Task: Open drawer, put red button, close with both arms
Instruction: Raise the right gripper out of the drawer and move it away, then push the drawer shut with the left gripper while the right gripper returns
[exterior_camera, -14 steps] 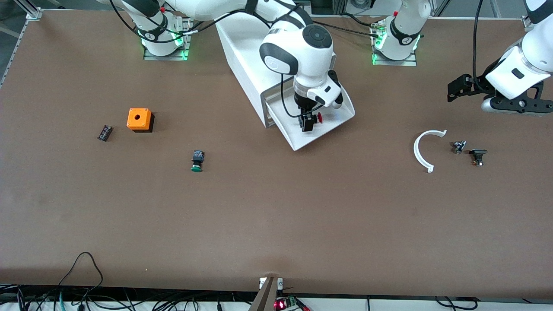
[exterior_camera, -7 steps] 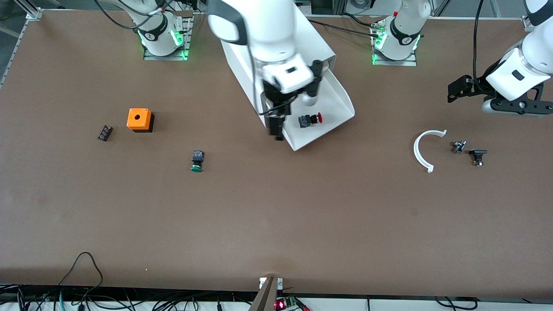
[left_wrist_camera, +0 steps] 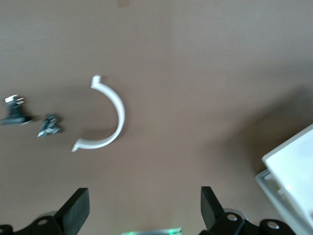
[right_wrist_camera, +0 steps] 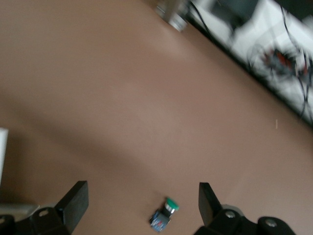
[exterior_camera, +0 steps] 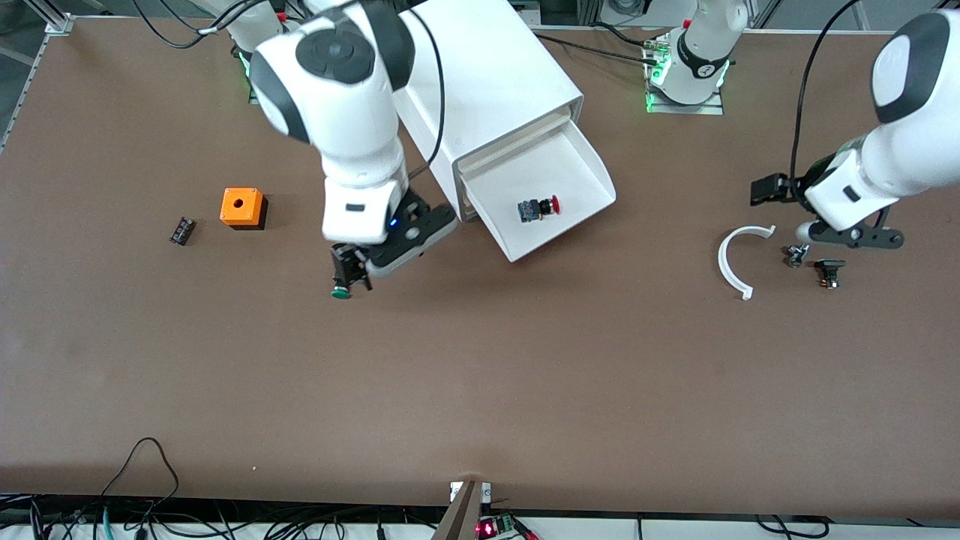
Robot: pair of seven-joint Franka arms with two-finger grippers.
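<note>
The red button (exterior_camera: 538,208) lies on its side in the open white drawer (exterior_camera: 564,166) of the white cabinet (exterior_camera: 487,75), with no gripper near it. My right gripper (exterior_camera: 350,271) is open and empty, high above the green-capped switch (exterior_camera: 342,291) on the table. In the right wrist view (right_wrist_camera: 141,208) that green switch (right_wrist_camera: 164,216) lies between the spread fingers. My left gripper (exterior_camera: 772,191) is open and empty over the table toward the left arm's end, beside a white arc piece (exterior_camera: 739,259). The left wrist view (left_wrist_camera: 144,213) shows bare table and the edge of a metal plate with green lights between its fingers.
An orange box (exterior_camera: 241,208) and a small black part (exterior_camera: 181,230) lie toward the right arm's end. Two small dark parts (exterior_camera: 796,255) (exterior_camera: 829,271) lie beside the white arc. In the left wrist view the arc (left_wrist_camera: 107,117) and a cabinet corner (left_wrist_camera: 293,171) show.
The right gripper let go of the red button in the drawer, then swung away to above the green switch. The left arm dropped lower, toward the white arc.
</note>
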